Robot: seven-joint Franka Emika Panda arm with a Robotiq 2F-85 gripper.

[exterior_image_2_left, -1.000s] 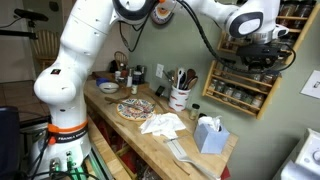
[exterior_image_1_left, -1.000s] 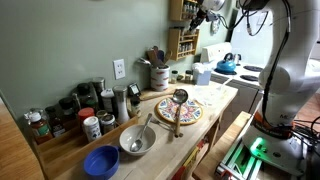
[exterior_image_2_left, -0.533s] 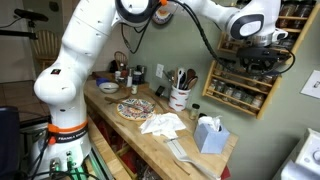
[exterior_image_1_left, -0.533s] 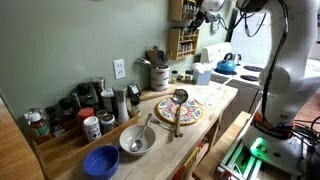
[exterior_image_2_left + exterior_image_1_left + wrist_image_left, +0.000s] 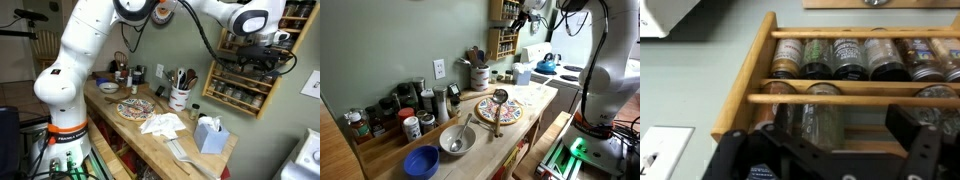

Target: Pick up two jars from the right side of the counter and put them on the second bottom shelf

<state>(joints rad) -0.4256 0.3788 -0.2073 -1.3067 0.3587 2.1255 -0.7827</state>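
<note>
Many jars on the spice rack, wide-spread claw just before them.

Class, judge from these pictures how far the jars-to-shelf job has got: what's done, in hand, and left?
Done: one jar stands on a rack shelf, with a second jar beside it. In hand: nothing; the claw is open around the first jar, not gripping. Left: backing away, and perhaps fetching another from the counter; whether both went up cannot be told.
</note>
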